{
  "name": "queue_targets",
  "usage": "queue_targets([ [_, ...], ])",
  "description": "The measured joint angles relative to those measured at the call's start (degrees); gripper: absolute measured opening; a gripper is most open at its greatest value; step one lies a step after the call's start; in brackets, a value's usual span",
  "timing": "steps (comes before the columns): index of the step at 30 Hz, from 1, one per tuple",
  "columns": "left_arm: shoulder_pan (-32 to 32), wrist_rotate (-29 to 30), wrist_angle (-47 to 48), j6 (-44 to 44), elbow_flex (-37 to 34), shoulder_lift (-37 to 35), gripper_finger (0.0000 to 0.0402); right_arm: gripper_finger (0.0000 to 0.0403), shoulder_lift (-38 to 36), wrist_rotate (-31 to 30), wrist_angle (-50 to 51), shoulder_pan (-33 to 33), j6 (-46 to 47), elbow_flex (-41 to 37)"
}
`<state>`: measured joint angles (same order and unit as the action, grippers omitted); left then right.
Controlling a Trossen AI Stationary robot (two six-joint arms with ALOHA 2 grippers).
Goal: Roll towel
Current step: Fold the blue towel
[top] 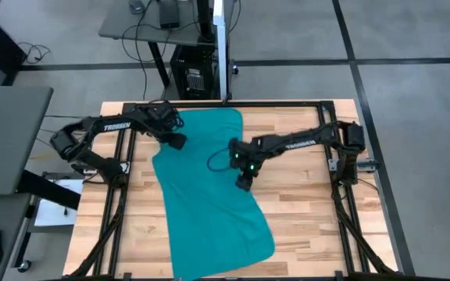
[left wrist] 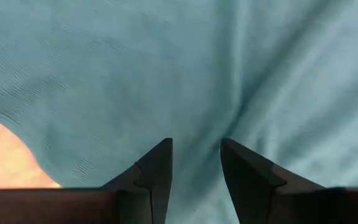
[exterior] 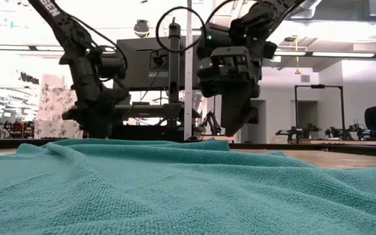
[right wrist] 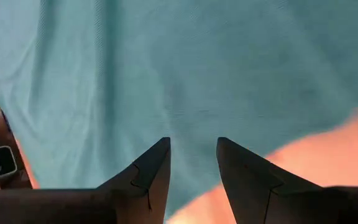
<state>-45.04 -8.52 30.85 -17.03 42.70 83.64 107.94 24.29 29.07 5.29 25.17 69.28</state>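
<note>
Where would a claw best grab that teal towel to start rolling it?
Probably at the narrow far end of the towel, coming down from above at its two corners. It lies flat and long on the table, and the left claw and right claw hover open over that half.

— Item: towel. Colour?
— Solid teal, no pattern.
— Table?
— Light wood planks, black frame along its edges.
— Arms?
— Black; white lettering on each.

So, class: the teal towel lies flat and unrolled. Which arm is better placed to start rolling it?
Probably the left: its tool hovers open near the towel's far end. The right tool, also open, hangs over the towel's side edge, mid-length.
</note>
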Motion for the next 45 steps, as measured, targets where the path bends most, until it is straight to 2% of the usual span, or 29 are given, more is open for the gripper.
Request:
queue_targets([
  [6, -4.64, 0.09, -4.65, 5.44, 0.00, 4.32, 0.0120, 0.0127, 0.09, -4.83, -8.69, -4.48, 12.14, -3.74],
  [13, -5.91, -0.66, -8.44, 10.69, 0.42, 9.38, 0.0120, 0.0127, 0.11, -12.07, -8.58, -11.23, 21.70, -6.24],
  [22, -6.88, -0.66, -8.64, 12.13, 3.06, 9.92, 0.0120, 0.0127, -0.25, -13.33, -9.58, -20.39, 37.36, -9.44],
  [34, -8.82, 0.62, -9.57, 14.88, 4.81, 10.38, 0.0120, 0.0127, -0.04, -20.18, -12.14, -28.86, 56.00, -9.60],
  [40, -9.63, 0.64, -8.96, 14.88, 6.41, 9.94, 0.0120, 0.0127, -0.19, -21.26, -12.02, -30.41, 56.35, -9.60],
  [42, -9.41, 0.19, -6.58, 14.61, 7.94, 8.99, 0.0120, 0.0127, -0.88, -21.24, -11.45, -30.11, 51.84, -9.65],
  [45, -7.88, -0.46, -1.59, 15.11, 10.89, 6.72, 0.0120, 0.0127, -2.89, -21.26, -8.75, -28.60, 40.34, -9.95],
])
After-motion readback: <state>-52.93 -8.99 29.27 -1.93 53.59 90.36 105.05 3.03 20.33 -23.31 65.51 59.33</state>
